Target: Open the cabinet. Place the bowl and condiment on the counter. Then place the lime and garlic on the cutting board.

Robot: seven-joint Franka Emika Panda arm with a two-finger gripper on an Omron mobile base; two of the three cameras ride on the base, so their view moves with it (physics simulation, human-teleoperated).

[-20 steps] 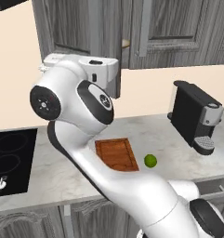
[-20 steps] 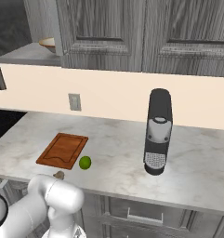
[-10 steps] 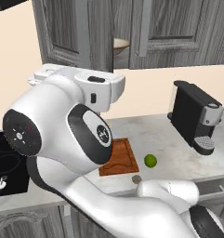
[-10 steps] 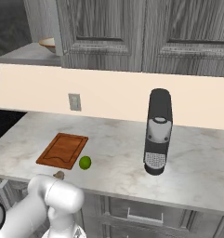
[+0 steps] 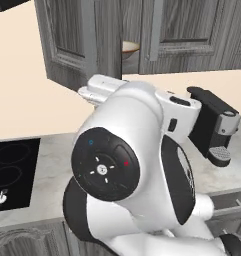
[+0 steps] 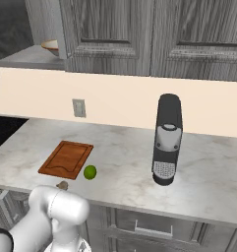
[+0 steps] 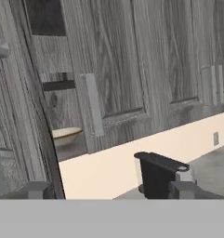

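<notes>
The cabinet's left door (image 5: 67, 42) stands swung open. Inside, the cream bowl (image 5: 129, 47) (image 6: 51, 45) (image 7: 64, 135) rests on the shelf. My gripper (image 7: 112, 190) is open in front of that opening, fingertips (image 7: 36, 189) wide apart with nothing between them. On the counter (image 6: 125, 167) the reddish cutting board (image 6: 67, 159) lies at the left. The green lime (image 6: 90, 172) sits just right of it, and the garlic (image 6: 62, 185) is at the counter's front edge. The condiment is hidden.
A black coffee machine (image 6: 166, 140) (image 5: 214, 127) (image 7: 160, 174) stands on the counter to the right. The black cooktop (image 5: 12, 172) lies at the left. A wall outlet (image 6: 79, 108) is above the board. My arm's bulky elbow (image 5: 132, 170) blocks the counter's middle in the left base view.
The arm has swung toward the left base camera, now covering the board and lime there. The cabinet door stands wider open.
</notes>
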